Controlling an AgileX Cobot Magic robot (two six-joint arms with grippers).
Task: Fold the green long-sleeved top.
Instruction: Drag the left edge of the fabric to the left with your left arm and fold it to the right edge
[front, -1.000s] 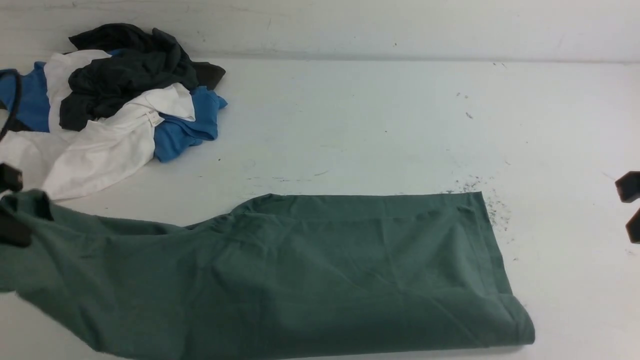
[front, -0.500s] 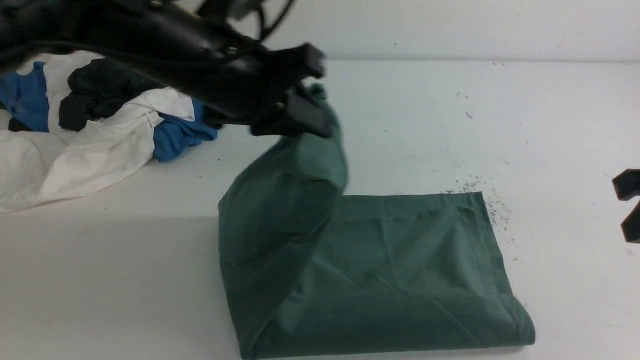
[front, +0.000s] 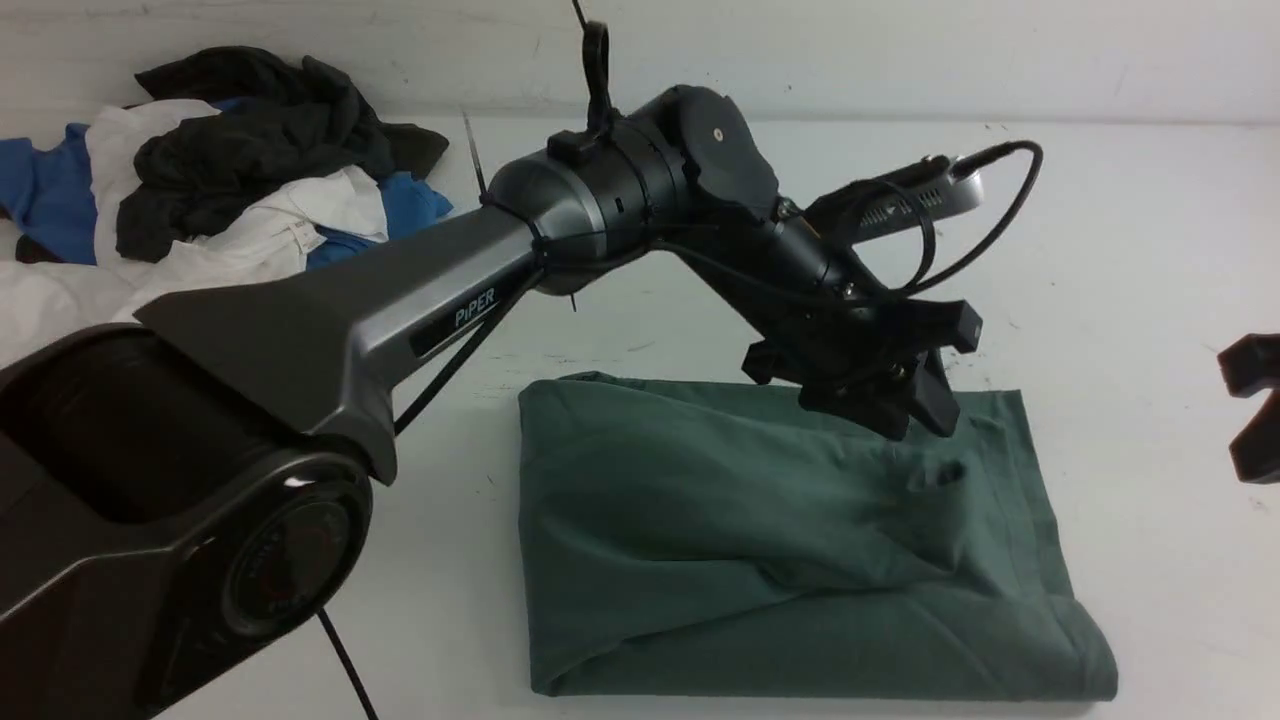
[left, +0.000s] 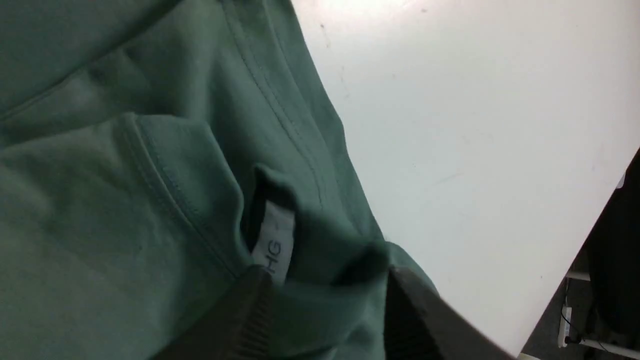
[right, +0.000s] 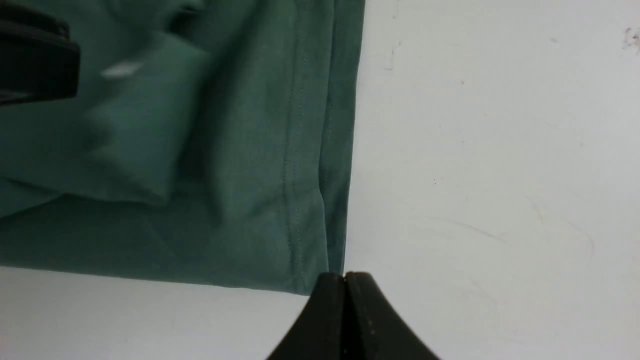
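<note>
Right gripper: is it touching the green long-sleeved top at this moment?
Apart. In the front view the right gripper sits at the picture's right edge, and bare white table lies between it and the green long-sleeved top.

Green long-sleeved top (front: 760, 560): plain muted sage green, no pattern showing; neck label (left: 274, 245) white with grey lettering. Clothes pile (front: 230, 200) at 10 o'clock: blue, white, dark grey. Tabletop (front: 1100, 250): white, dark specks. Left arm (front: 400, 310): grey and black.

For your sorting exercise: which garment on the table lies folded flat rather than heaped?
The green top, alone near the front; the blue, white and dark ones sit crumpled in a pile at the back left.
</note>
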